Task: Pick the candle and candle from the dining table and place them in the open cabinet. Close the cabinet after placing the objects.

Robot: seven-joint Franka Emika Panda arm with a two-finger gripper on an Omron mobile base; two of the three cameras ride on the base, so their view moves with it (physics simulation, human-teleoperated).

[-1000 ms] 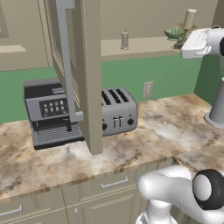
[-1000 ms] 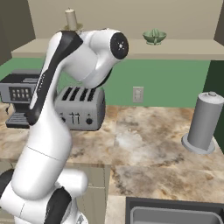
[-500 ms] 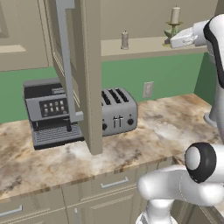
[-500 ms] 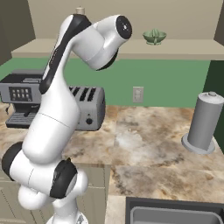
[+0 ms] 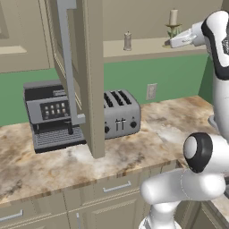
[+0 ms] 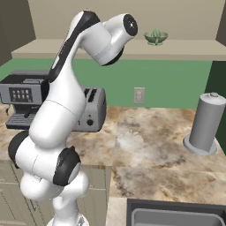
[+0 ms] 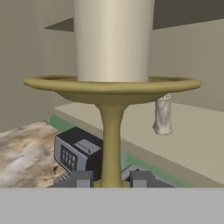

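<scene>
My gripper [image 5: 172, 35] is shut on the thin brass stem of the taper candle [image 5: 173, 17] and holds it upright, above the back ledge, right of the cabinet. In the hand view the stem [image 7: 111, 144] stands between my fingertips [image 7: 80, 178], with my gripper [image 7: 110, 180] below the wide brass dish and the cream taper above it. The stubby pale candle [image 5: 128, 41] [image 7: 162, 114] stands on the dining table's beige ledge [image 5: 147, 47]. The cabinet door [image 5: 91, 76] stands open edge-on, with its grey bar handle [image 5: 67, 58] facing left.
A black coffee machine [image 5: 51, 114] and a silver toaster [image 5: 118, 114] sit on the marble counter [image 5: 53, 165] under the cabinet. A green bowl [image 6: 155, 36] rests on the ledge, a grey paper-towel holder [image 6: 205, 123] stands at the right, and a sink [image 6: 176, 216] lies at the front.
The arm has swung left and a little up, carrying the taper candle towards the cabinet. The grip has stayed shut. Nothing else moved.
</scene>
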